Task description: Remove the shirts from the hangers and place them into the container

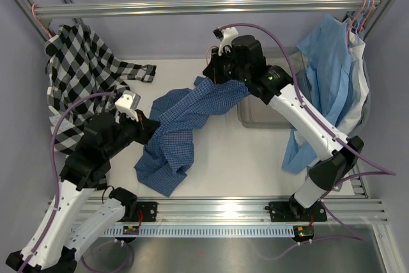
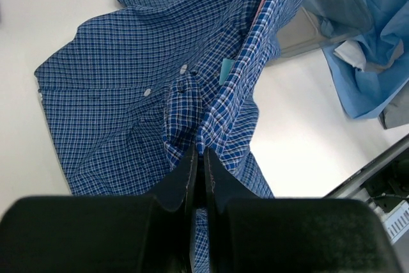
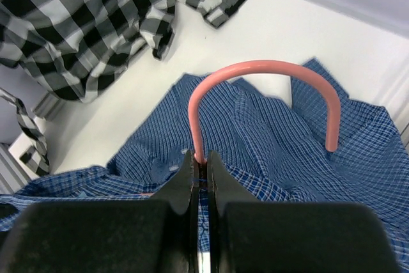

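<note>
Hanging from rail (image 1: 192, 7) far left: black-and-white check shirt (image 1: 80, 71). L gripper (image 2: 199, 155) jaws pinched tight on dark blue fine-check shirt (image 1: 185, 119), draped btwn arms over table centre. R gripper (image 3: 200, 158) jaws clamped on pink hanger hook (image 3: 255, 65) stem. Clear grey container (image 1: 252, 119) right of shirt, partly hidden by R arm. Light blue garments (image 1: 326, 75) far right.

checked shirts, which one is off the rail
The dark blue fine-check shirt, draped on the white table; the bold black-and-white check shirt hangs from the metal rail.
</note>
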`<state>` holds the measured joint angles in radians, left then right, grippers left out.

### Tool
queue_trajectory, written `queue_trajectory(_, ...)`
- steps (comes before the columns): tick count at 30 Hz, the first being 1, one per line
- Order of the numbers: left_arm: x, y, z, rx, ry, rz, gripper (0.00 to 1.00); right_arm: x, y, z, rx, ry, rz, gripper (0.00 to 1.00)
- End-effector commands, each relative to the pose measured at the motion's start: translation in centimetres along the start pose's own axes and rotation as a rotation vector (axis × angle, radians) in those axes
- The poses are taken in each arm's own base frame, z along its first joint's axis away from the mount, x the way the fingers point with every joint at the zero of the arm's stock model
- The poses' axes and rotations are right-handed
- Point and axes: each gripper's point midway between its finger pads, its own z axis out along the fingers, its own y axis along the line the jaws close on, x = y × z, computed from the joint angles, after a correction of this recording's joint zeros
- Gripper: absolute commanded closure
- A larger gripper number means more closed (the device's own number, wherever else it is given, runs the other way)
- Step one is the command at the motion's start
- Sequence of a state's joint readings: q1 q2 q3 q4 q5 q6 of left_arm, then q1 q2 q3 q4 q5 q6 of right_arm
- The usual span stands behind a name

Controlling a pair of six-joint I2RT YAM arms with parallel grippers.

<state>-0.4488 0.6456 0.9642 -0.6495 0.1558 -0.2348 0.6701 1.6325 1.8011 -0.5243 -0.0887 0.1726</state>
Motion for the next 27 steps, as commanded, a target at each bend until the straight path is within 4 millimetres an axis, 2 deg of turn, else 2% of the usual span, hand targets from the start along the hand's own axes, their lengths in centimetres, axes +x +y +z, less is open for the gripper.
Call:
queue_trajectory(1, 3.4, 0.1, 0.2, -0.011, 0.141, -0.081, 0.94, -11.6, -1.0, -4.6, 0.082, -0.35, 0.107, 1.0)
queue_trajectory(4, 2.8, 0.3, 0.7, -0.023, 0.1, -0.118, 0.89, -12.7, -1.0, -5.2, 0.098, -0.367, 0.143, 1.0)
queue_trajectory(8, 1.4, -0.7, 1.1, 0.03, 0.037, -0.14, 0.84, -12.2, -0.2, -4.7, 0.047, -0.35, 0.158, 1.0)
queue_trajectory(11, 0.7, -0.9, 0.8, 0.035, 0.01, -0.13, 0.66, -10.3, -0.4, -3.7, 0.043, -0.306, 0.15, 1.0)
queue_trajectory(12, 0.5, -0.7, 0.7, 0.025, 0.003, -0.119, 0.59, -10.2, 0.6, -3.6, -0.014, -0.314, 0.13, 1.0)
queue_trajectory(13, -0.4, -0.6, 0.3, 0.013, -0.021, -0.108, 0.55, -8.3, 0.5, -2.5, -0.021, -0.276, 0.124, 1.0)
queue_trajectory(14, -0.7, -0.6, 0.0, 0.006, -0.025, -0.104, 0.52, -8.6, 1.1, -2.8, -0.049, -0.299, 0.107, 1.0)
queue_trajectory(15, -1.2, -0.7, -0.2, 0.006, -0.036, -0.096, 0.48, -7.7, 2.0, -2.5, -0.079, -0.283, 0.072, 1.0)
queue_trajectory(16, -1.6, -0.9, -0.4, 0.012, -0.042, -0.095, 0.47, -6.2, 2.0, -1.7, -0.077, -0.253, 0.061, 1.0)
queue_trajectory(19, -2.9, -1.8, -0.5, 0.053, -0.069, -0.106, 0.43, -4.6, 2.6, -0.9, -0.096, -0.231, 0.048, 1.0)
queue_trajectory(21, -3.2, -2.0, -0.5, 0.059, -0.076, -0.122, 0.41, -4.2, 3.0, -0.6, -0.106, -0.226, 0.049, 1.0)
queue_trajectory(22, -3.4, -2.0, -0.7, 0.056, -0.077, -0.121, 0.36, -3.8, 3.0, -0.3, -0.105, -0.217, 0.04, 1.0)
queue_trajectory(23, -4.6, -2.2, -1.5, 0.054, -0.109, -0.104, 0.33, -3.7, 3.3, -0.1, -0.111, -0.217, 0.024, 1.0)
queue_trajectory(25, -5.4, -1.3, -2.3, -0.007, -0.124, -0.085, 0.24, -2.6, 4.2, 0.5, -0.131, -0.19, -0.03, 1.0)
queue_trajectory(26, -5.8, -1.0, -2.5, -0.028, -0.119, -0.053, 0.23, -2.2, 4.6, 0.7, -0.143, -0.181, -0.046, 1.0)
queue_trajectory(27, -7.1, -0.9, -3.2, -0.046, -0.142, -0.032, 0.22, -1.7, 5.2, 0.7, -0.166, -0.171, -0.069, 1.0)
